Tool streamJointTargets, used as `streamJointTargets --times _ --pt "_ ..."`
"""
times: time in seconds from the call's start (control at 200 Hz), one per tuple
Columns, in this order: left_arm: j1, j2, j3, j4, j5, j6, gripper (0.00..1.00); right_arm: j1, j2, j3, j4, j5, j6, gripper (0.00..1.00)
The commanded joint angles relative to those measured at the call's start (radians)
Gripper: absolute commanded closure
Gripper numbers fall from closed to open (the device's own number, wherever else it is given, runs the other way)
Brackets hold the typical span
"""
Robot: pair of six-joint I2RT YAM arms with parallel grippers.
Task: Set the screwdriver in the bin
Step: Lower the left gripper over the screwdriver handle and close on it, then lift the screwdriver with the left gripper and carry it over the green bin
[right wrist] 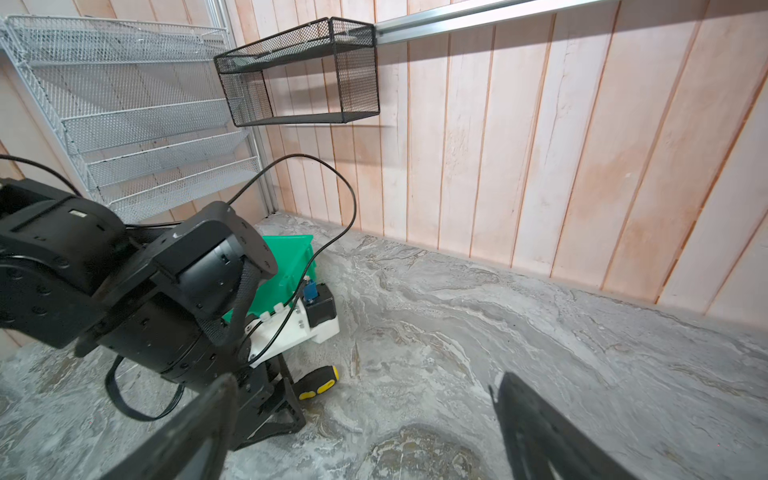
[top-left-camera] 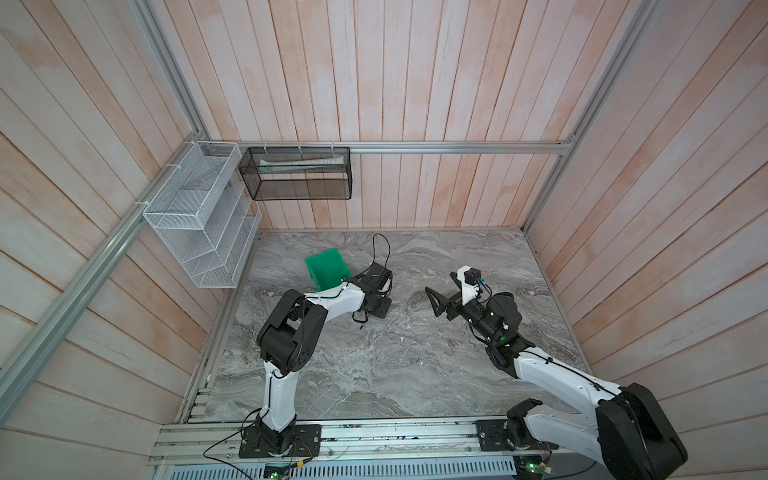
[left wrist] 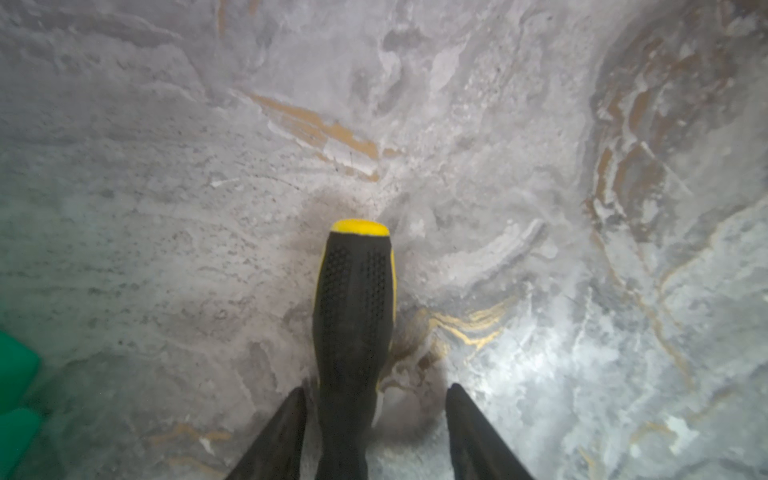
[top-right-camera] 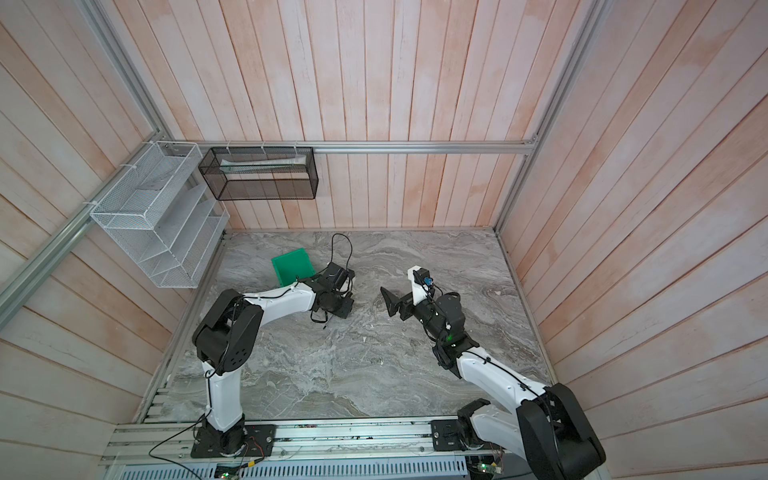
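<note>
The screwdriver [left wrist: 353, 311] has a black handle with a yellow end cap and lies on the grey marble table [left wrist: 540, 166]. My left gripper [left wrist: 377, 388] is down over it with a finger on each side of the handle. One finger [left wrist: 291, 428] sits close against the handle and a gap remains at the other, so the jaws stand open. In the right wrist view the handle's end [right wrist: 318, 382] pokes out beside that gripper. Both top views hide the screwdriver under the left gripper [top-left-camera: 374, 307] [top-right-camera: 337, 306]. The green bin [top-left-camera: 328, 270] [top-right-camera: 293, 268] [right wrist: 291, 257] stands just behind it. My right gripper [top-left-camera: 442, 293] [right wrist: 365, 378] hovers open and holds nothing, right of the left one.
A black mesh basket [top-left-camera: 299, 174] hangs on the back wall and a white wire rack [top-left-camera: 199, 224] on the left wall. A black cable [top-left-camera: 384, 249] loops up from the left wrist. Wooden walls enclose the table on three sides.
</note>
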Motion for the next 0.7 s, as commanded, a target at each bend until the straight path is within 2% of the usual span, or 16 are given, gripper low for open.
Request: streamJointTargets --times 0.0,0.07,0.28,0.375,0.555,0.65,0.695 --pt "-0.005 0.036 0.025 -0.002 -0.012 0.005 0.5 -0.002 0.016 0.027 -0.01 -0.061 0.004 0.02" --pt "-0.004 0.045 0.03 -0.006 -0.017 0.001 0.58 -0.002 0.021 0.031 -0.014 -0.064 0.003 0.02" --pt "-0.005 0.055 0.036 -0.025 -0.015 -0.001 0.71 -0.001 0.029 0.035 -0.015 -0.064 0.004 0.02" --pt "-0.004 0.045 0.035 -0.032 -0.019 -0.005 0.8 -0.001 0.03 0.037 -0.015 -0.077 0.002 0.02" --pt "-0.005 0.01 0.048 -0.063 -0.029 -0.025 0.85 0.014 0.048 0.059 -0.047 -0.13 -0.019 0.02" --pt "-0.005 -0.015 0.063 -0.083 -0.024 -0.039 0.92 0.034 0.079 0.091 -0.091 -0.162 -0.041 0.02" --pt "-0.003 -0.029 0.072 -0.096 -0.023 -0.042 0.92 0.047 0.096 0.11 -0.119 -0.171 -0.053 0.02"
